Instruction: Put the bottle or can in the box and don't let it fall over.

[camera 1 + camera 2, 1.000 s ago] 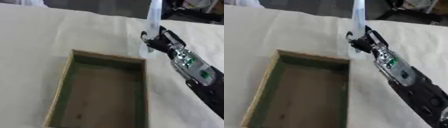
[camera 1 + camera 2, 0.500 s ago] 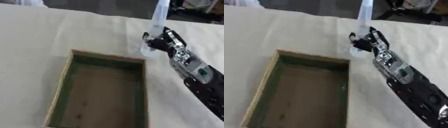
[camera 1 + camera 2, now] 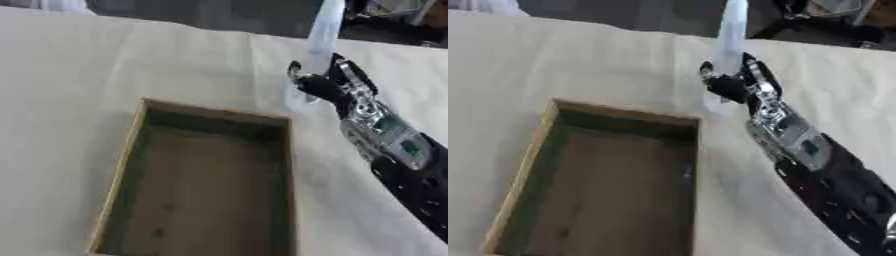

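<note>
A tall, pale, see-through bottle [image 3: 322, 35] stands upright on the cloth just beyond the far right corner of the wooden box [image 3: 131, 155]. My right hand [image 3: 325, 86] reaches in from the lower right and has its fingers and thumb curled round the bottle's lower part. The bottle's base shows faintly below the fingers. The box is open on top, with light wooden walls and a dark inside that holds nothing. My left hand shows in neither view.
A cream cloth [image 3: 105, 65] covers the table. Dark clutter [image 3: 394, 20] lies past the table's far edge, at the upper right. My right forearm [image 3: 824, 170] crosses the cloth to the right of the box.
The bottle and my right hand have shifted slightly away from the box's corner, and the bottle now leans a little to the right at its top. The box has stayed put.
</note>
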Robot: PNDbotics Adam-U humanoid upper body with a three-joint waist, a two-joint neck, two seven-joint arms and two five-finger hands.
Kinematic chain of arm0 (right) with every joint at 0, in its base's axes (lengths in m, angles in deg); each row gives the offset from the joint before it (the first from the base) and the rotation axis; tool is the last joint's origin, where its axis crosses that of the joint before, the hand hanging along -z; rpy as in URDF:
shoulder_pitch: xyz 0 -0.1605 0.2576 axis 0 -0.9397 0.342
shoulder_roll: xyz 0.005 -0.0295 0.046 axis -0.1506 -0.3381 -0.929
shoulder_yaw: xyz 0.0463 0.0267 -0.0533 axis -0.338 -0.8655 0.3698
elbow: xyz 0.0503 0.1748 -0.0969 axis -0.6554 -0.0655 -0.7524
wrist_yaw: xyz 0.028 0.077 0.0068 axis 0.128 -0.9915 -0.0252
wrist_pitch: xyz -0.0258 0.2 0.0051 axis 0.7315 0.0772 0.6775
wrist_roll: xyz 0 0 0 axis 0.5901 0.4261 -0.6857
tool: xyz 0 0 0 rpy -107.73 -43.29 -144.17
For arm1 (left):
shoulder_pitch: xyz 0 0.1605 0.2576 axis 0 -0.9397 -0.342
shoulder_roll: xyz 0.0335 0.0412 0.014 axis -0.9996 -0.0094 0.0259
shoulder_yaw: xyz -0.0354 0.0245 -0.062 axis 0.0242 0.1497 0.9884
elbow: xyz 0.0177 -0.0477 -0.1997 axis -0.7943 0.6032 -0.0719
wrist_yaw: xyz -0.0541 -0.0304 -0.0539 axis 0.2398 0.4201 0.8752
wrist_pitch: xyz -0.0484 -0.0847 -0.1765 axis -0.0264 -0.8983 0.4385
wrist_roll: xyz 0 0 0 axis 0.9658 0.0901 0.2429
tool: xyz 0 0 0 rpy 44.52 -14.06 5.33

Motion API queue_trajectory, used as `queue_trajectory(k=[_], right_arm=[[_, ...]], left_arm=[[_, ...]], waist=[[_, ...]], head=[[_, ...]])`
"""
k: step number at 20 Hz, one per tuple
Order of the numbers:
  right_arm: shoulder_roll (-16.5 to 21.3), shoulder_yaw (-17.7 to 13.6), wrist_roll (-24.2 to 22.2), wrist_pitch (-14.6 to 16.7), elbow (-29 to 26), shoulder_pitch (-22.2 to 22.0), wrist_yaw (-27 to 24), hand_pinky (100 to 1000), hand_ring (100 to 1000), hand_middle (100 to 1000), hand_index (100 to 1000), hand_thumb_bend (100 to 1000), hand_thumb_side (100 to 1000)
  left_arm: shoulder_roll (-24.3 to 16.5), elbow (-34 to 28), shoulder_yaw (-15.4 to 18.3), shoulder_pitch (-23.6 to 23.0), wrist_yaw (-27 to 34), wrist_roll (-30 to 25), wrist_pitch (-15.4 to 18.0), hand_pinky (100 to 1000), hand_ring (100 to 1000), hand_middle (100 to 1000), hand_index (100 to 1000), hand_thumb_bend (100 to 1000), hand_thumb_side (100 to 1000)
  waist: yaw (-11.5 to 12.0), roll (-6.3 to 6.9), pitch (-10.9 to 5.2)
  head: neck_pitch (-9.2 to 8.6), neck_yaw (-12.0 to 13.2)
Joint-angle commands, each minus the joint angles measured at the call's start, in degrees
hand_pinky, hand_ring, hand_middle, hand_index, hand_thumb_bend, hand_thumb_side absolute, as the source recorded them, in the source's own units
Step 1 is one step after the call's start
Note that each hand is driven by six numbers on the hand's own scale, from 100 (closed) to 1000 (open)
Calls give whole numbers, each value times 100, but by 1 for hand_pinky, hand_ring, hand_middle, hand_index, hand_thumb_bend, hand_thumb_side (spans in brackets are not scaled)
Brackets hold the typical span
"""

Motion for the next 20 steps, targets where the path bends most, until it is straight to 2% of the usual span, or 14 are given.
queue_trajectory(k=[1, 3, 6, 11, 20], right_arm=[[244, -139, -57, 132, -417, 10, 111, 1000, 1000, 1000, 580, 100, 351], [284, -180, -149, 217, -689, -2, 198, 1000, 1000, 1000, 563, 100, 423], [348, -269, -291, 357, -1072, 15, 270, 1000, 1000, 1000, 528, 100, 440], [393, -293, -686, 775, -1138, 121, 191, 1000, 1000, 1000, 394, 100, 469], [408, -322, -1061, 1132, -1140, 277, -32, 1000, 1000, 1000, 362, 100, 470]], left_arm=[[-95, -116, 82, -23, -29, 19, 10, 1000, 762, 829, 718, 618, 458], [-104, -116, 90, -33, -30, 30, 13, 1000, 762, 829, 719, 618, 457], [-121, -116, 120, -63, -34, 74, 15, 1000, 762, 829, 720, 618, 455], [-152, -116, 153, -124, -57, 158, -12, 1000, 761, 828, 719, 618, 454], [-150, -116, 178, -152, -72, 212, -27, 1000, 761, 828, 719, 616, 455]], waist=[[-25, 47, -177], [-47, 64, -202], [-96, 92, -257], [-186, 106, -353], [-179, 90, -408]], head=[[22, 21], [50, 35], [124, 80], [282, 170], [374, 194]])
